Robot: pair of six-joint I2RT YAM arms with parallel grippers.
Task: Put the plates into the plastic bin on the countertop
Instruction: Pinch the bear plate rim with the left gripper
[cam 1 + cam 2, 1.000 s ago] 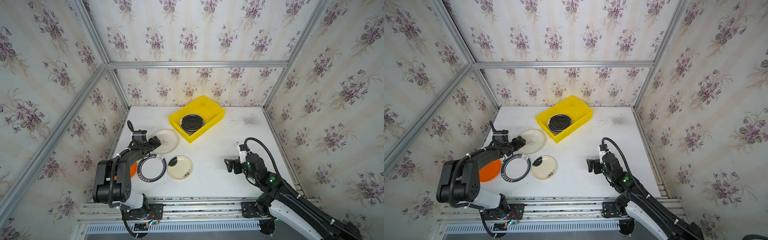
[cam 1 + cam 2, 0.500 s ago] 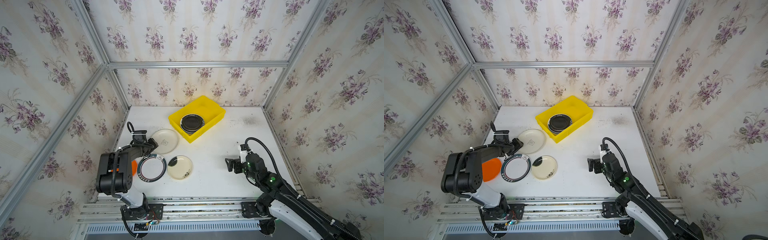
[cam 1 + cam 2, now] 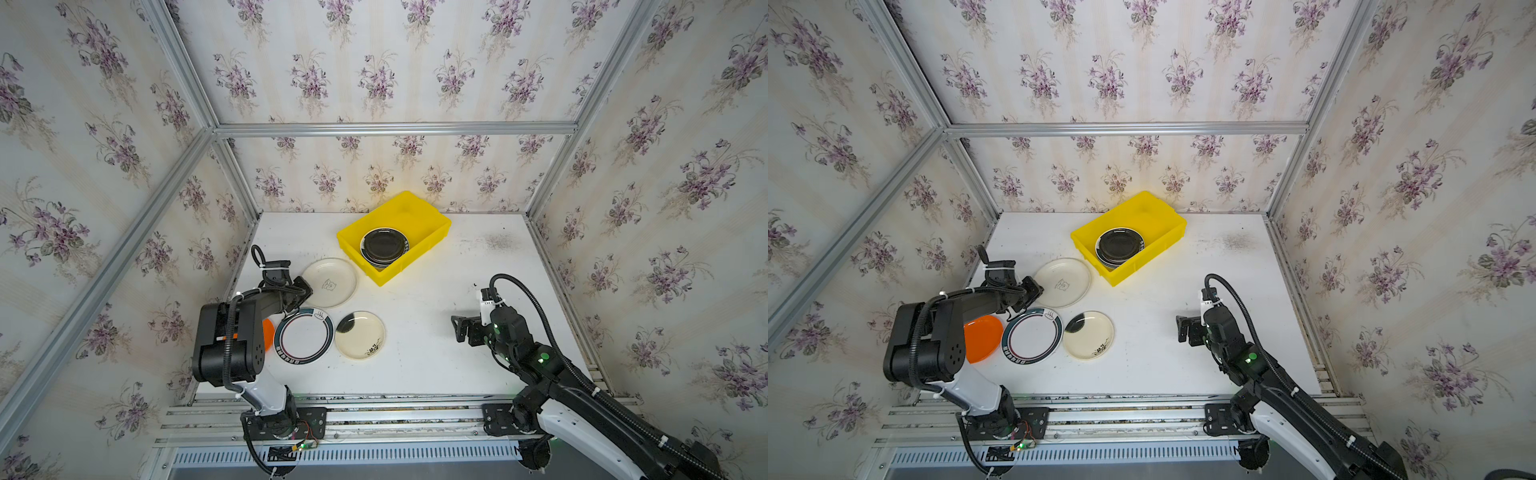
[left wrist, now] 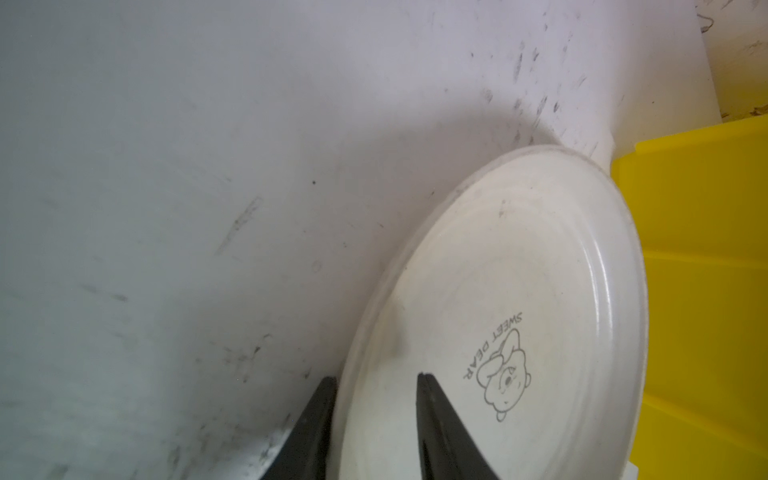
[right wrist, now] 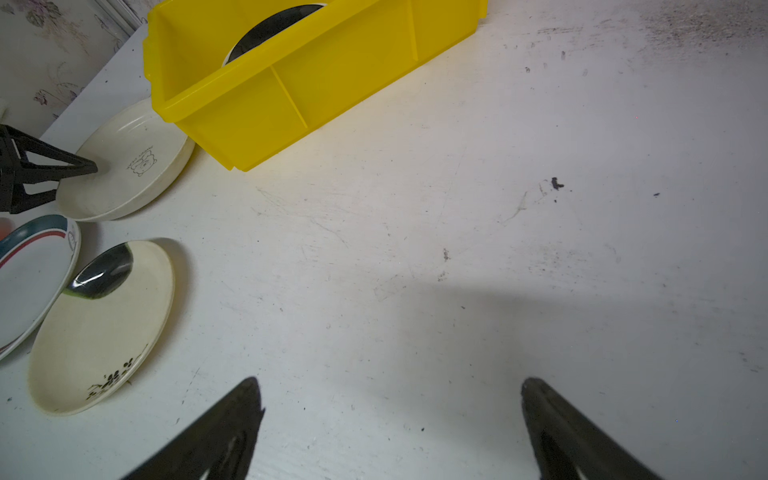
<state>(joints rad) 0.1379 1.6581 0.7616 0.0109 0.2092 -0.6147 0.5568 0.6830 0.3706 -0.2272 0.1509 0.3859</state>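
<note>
Several plates lie on the countertop (image 3: 424,299) in both top views. The cream plate with a bear drawing (image 3: 330,282) (image 4: 519,291) is nearest the yellow plastic bin (image 3: 415,212) (image 3: 1148,210). My left gripper (image 3: 306,287) (image 4: 376,376) is closing on its rim, one finger outside the edge and one on the face. In front lie a green-rimmed plate (image 3: 304,336), a cream plate with a black blot (image 3: 360,334) and an orange plate (image 3: 982,337). A stack of black plates (image 3: 384,245) sits in the bin. My right gripper (image 3: 456,328) (image 5: 390,388) hangs open over bare table.
The bin stands angled at the back middle, its near corner close to the bear plate. Floral walls with aluminium framing (image 3: 245,232) close in the table at the left, back and right. A dark scuffed patch (image 3: 498,241) marks the back right.
My left gripper's jaws have closed in on the bear plate's rim, and the left arm's elbow has swung inward. The right arm has not moved.
</note>
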